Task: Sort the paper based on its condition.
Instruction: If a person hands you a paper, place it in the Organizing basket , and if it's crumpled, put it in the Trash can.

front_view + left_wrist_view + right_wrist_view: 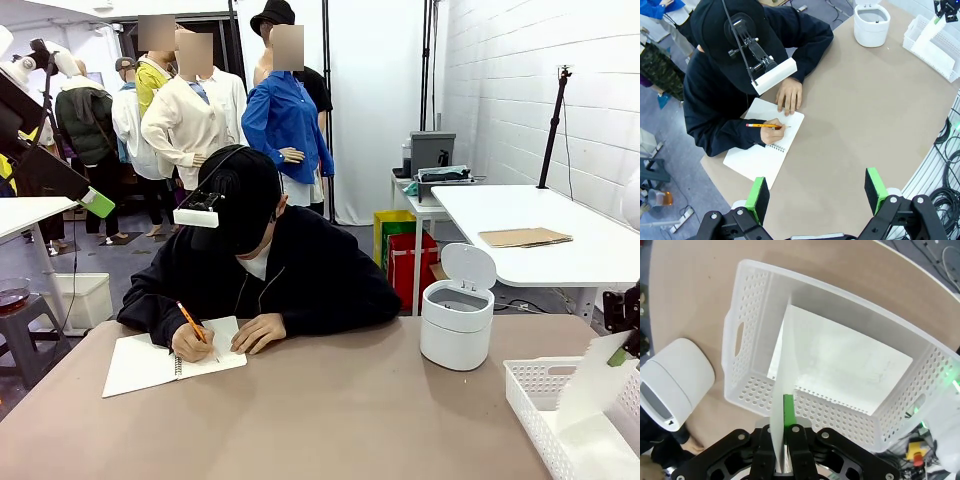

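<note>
White paper sheet (781, 375) is what I have in the right gripper (784, 415). The green pads are pinched together on its top edge, and I see it nearly edge-on in the right wrist view. From the front, the sheet (597, 380) hangs slanted from that gripper (622, 352), its lower part down inside the white perforated basket (528, 385). I cannot tell whether its lower edge touches anything.

A second sheet (850, 365) lies flat on the basket's floor, with faint marks on it. The basket sits at the near right corner of the brown worktop (330, 420). Just beyond it, toward the far edge, stands a round white bin (457, 322) with its lid tipped up.

My left gripper (816, 192) is spread wide with nothing between its pads, raised high and looking down on the worktop. At the far left edge a person leans over an open spiral notebook (755, 160). One hand (771, 134) holds a yellow pencil (762, 125) to the page. The other hand (789, 95) rests at the notebook's edge.
</note>
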Robot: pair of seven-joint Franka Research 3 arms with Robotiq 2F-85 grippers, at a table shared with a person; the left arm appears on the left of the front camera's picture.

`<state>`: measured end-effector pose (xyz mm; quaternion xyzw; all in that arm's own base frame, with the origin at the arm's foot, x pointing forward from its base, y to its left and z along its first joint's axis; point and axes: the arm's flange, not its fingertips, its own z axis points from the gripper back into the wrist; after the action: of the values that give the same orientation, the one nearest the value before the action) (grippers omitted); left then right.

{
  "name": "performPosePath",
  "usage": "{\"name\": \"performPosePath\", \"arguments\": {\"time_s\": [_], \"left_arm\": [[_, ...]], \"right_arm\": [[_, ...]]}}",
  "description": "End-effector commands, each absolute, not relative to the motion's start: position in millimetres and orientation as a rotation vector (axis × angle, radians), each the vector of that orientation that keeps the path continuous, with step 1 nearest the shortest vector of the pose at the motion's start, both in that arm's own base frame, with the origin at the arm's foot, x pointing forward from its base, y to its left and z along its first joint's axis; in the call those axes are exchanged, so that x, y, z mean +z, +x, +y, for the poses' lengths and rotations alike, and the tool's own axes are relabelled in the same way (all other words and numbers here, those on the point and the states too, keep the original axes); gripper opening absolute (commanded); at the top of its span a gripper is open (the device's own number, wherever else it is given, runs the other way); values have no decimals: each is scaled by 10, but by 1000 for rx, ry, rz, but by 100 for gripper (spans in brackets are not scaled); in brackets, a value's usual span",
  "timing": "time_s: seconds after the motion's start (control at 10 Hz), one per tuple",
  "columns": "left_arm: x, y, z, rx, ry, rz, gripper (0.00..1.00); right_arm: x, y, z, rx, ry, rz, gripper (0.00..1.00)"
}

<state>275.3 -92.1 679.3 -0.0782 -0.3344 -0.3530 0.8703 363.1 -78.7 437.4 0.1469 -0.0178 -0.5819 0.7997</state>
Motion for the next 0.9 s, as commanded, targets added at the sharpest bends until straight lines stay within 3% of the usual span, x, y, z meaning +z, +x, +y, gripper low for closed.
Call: {"name": "performPosePath", "arguments": {"time_s": [0.0, 0.8], "left_arm": [[6791, 2748, -912, -739, -164, -698, 100], [6791, 2748, -912, -739, -164, -698, 100]], "right_arm": [[4385, 3724, -823, -1249, 381, -96, 0], [4414, 3707, -898, -1310, 414, -84, 0]]}}
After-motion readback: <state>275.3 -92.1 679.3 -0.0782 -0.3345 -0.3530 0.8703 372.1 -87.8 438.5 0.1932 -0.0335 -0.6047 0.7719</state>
